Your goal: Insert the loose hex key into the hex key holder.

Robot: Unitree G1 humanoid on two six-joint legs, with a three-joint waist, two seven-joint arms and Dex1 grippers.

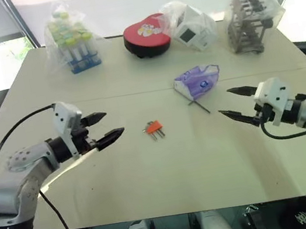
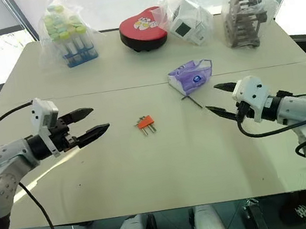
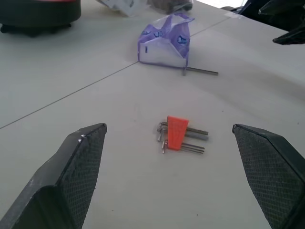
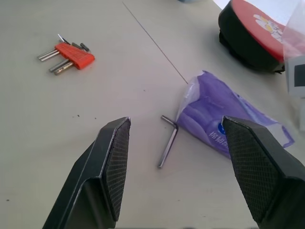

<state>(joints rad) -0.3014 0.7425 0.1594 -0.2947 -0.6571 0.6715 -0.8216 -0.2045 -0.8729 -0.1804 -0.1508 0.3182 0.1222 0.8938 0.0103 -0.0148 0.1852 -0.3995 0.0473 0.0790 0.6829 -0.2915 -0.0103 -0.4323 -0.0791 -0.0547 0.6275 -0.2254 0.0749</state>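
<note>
With both grippers empty, I hover over the table (image 1: 151,174).
Left gripper (image 1: 104,128) gapes wide, right gripper (image 1: 235,103) part open; key (image 4: 167,141) lies touching the purple bag (image 4: 224,119), holder (image 1: 153,127) mid-table between them.

Silver-grey rounded arm shells with dotted perforations, black joints. White boxy wrist blocks behind each gripper: left gripper (image 1: 103,128), right gripper (image 1: 236,103). Black tapered fingers (image 3: 71,179) with cross-hatched pads. Black cables looping along both arms.
</note>
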